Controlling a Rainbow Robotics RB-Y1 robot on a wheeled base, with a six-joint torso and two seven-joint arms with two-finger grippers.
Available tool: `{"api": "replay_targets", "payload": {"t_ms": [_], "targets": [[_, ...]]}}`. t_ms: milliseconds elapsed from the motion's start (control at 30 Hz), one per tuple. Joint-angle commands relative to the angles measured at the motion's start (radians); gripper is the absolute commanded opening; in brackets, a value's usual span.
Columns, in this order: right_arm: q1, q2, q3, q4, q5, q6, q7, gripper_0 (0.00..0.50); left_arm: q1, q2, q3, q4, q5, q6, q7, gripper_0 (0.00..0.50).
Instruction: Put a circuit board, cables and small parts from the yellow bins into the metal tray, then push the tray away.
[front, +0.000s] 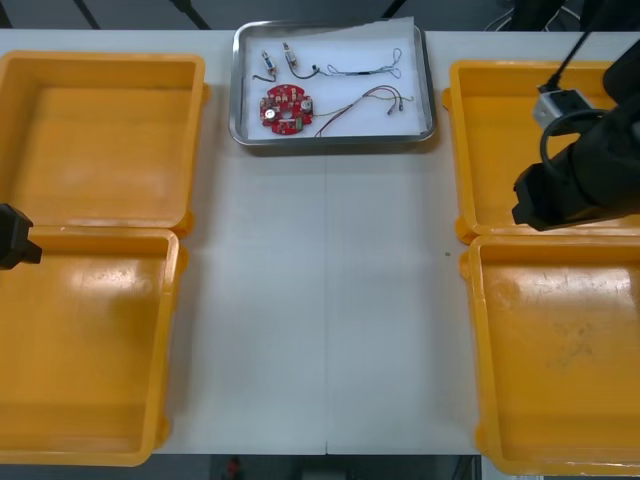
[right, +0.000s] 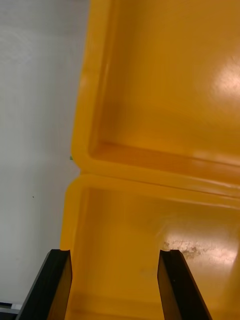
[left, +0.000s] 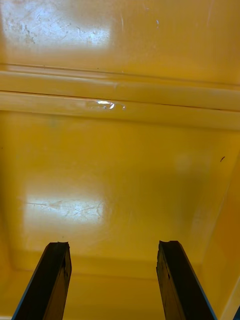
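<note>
- The metal tray (front: 331, 142) is sitting at the far middle of the table (front: 330, 300), carrying a red circuit board (front: 287, 108), thin cables (front: 365, 98) and small metal parts (front: 270, 63).
- The yellow bins (front: 100, 140) are lying bare, so loading is looking finished (my reading).
- The left gripper (front: 15, 237) (left: 114, 245) is hanging over the near left bin, fingers spread, gripping nothing.
- The right gripper (front: 527, 200) (right: 116, 252) is hovering where the right bins meet, likewise spread and empty.
- The push is seeming done too: the tray is resting at the table's far edge.
</note>
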Motion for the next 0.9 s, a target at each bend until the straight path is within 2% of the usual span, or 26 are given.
{"api": "replay_targets", "payload": {"t_ms": [33, 367, 567, 700, 900], "targets": [[0.105, -0.066, -0.162, -0.031, -0.046, 0.007, -0.057, 0.5, 0.014, 0.045, 0.032, -0.019, -0.008, -0.007, -0.065, 0.5], [0.26, -0.075, -0.356, 0.038, -0.056, 0.007, -0.031, 0.5, 0.014, 0.045, 0.032, -0.019, -0.008, -0.007, -0.065, 0.5], [0.266, -0.075, -0.376, 0.128, -0.053, -0.015, 0.004, 0.5, 0.014, 0.045, 0.032, -0.019, -0.008, -0.007, -0.065, 0.5], [0.266, -0.075, -0.372, 0.19, -0.047, -0.055, 0.11, 0.5, 0.014, 0.045, 0.032, -0.019, -0.008, -0.007, -0.065, 0.5], [0.267, -0.073, -0.363, 0.225, -0.047, -0.083, 0.191, 0.5, 0.014, 0.045, 0.032, -0.019, -0.008, -0.007, -0.065, 0.5]]}}
